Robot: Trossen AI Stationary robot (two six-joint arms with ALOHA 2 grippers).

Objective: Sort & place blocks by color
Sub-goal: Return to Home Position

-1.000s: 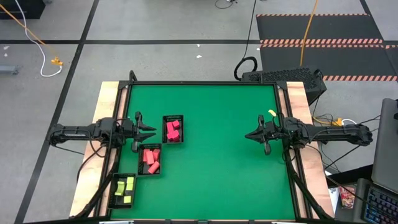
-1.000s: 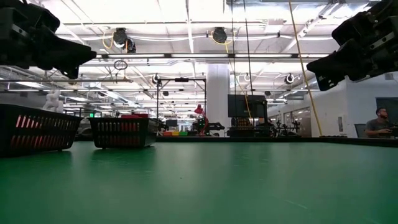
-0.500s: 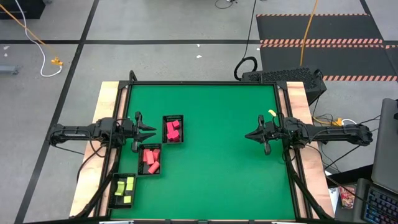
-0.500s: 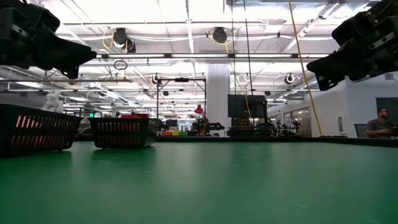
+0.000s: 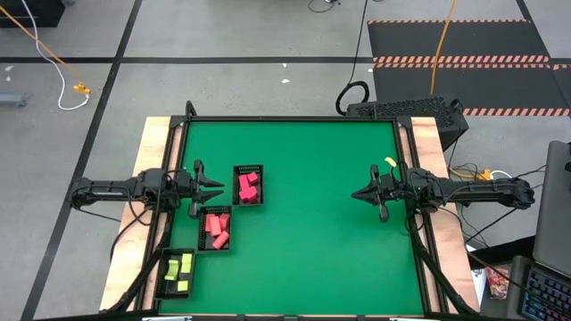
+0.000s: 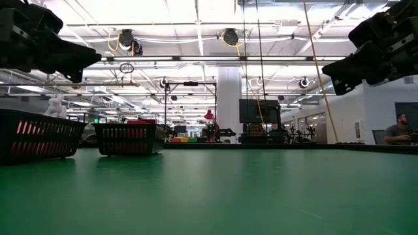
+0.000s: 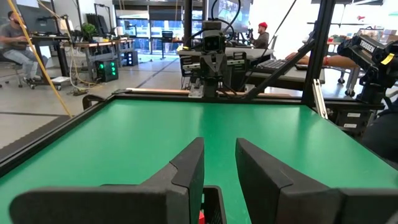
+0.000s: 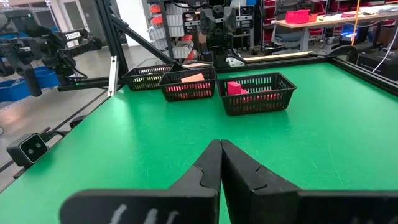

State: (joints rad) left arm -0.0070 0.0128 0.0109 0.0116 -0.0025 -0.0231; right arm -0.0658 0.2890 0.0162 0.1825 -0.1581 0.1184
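Blocks point(image 5: 217, 228) lie colour-sorted in three trays point(image 5: 235, 187) just beside the left gripper point(image 5: 220, 190), spread and empty, while the right gripper point(image 5: 354, 195), well apart, is pressed together, both apparently parked, sorting done.

Left arm point(image 5: 116, 189), right arm point(image 5: 482, 190): dark, slender, jointed segments.
Left gripper point(image 5: 221, 191), right gripper point(image 5: 354, 194): two matte black wedge-shaped fingers point(image 7: 186, 168) each.
Black cables point(image 5: 128, 234) trailing below.
Yellow mark point(image 5: 390, 163) at right wrist, possibly tape.
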